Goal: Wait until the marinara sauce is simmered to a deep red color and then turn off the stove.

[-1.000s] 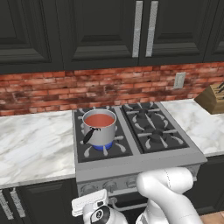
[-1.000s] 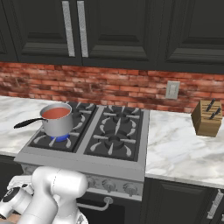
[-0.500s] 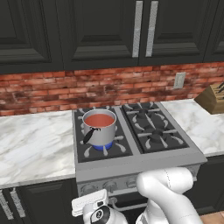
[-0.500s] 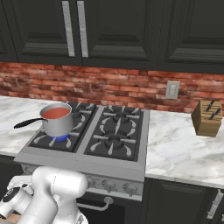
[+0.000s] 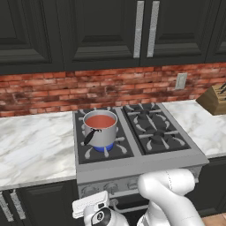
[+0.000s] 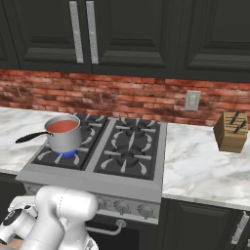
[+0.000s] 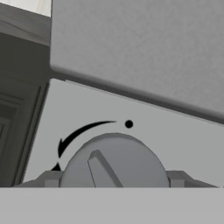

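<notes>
Stove (image 5: 145, 165) knob (image 7: 114, 161) stands very close before the pincer (image 7: 113, 181), whose two tips sit on either side of it, but I cannot tell if they press on it or only wait apart. Nothing has changed in the last second: further back the marinara sauce (image 5: 99, 120) is in its saucepan (image 6: 64, 135) on the front left burner, the same orange-red and not yet deep red, with the blue flame (image 5: 105, 148) under it, so I judge the waiting goes on

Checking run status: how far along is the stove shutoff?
Done: gripper is at a stove knob, fingers either side. In hand: waiting; sauce looks orange-red, not deep red. Left: turn knob off; blue flame burns under the pan.
</notes>
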Controlling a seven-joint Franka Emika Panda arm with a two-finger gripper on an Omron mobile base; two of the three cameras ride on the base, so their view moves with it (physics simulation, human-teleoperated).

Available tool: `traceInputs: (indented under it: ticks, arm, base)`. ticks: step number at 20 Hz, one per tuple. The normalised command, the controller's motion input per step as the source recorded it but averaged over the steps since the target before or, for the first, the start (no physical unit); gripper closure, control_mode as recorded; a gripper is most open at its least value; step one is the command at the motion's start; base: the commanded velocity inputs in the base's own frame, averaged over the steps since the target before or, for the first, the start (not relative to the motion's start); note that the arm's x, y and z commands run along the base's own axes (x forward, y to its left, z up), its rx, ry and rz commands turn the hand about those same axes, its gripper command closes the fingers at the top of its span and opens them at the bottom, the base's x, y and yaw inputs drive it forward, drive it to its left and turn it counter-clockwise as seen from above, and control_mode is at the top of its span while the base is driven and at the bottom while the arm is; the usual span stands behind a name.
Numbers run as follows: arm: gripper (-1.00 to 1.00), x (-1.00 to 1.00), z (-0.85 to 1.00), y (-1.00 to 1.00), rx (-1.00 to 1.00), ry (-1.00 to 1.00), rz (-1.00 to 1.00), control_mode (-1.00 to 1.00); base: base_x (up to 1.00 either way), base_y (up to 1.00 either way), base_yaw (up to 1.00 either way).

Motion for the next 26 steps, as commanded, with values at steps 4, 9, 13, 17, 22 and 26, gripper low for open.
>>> traceInputs:
  ticks: [4, 9, 13, 17, 22, 26]
  arm:
    - [1.00, 0.00, 0.00, 0.00, 0.00, 0.00, 0.00, -1.00]
    - [1.00, 0.00, 0.00, 0.00, 0.00, 0.00, 0.00, -1.00]
    - [1.00, 0.00, 0.00, 0.00, 0.00, 0.00, 0.00, -1.00]
    - [1.00, 0.00, 0.00, 0.00, 0.00, 0.00, 0.00, -1.00]
    - [1.00, 0.00, 0.00, 0.00, 0.00, 0.00, 0.00, -1.00]
    - [1.00, 0.00, 0.00, 0.00, 0.00, 0.00, 0.00, -1.00]
  base:
    - [0.00, 0.00, 0.00]
    - [0.00, 0.00, 0.00]
    - [0.00, 0.00, 0.00]
    - [0.00, 0.00, 0.00]
    - [0.00, 0.00, 0.00]
    - [0.00, 0.00, 0.00]
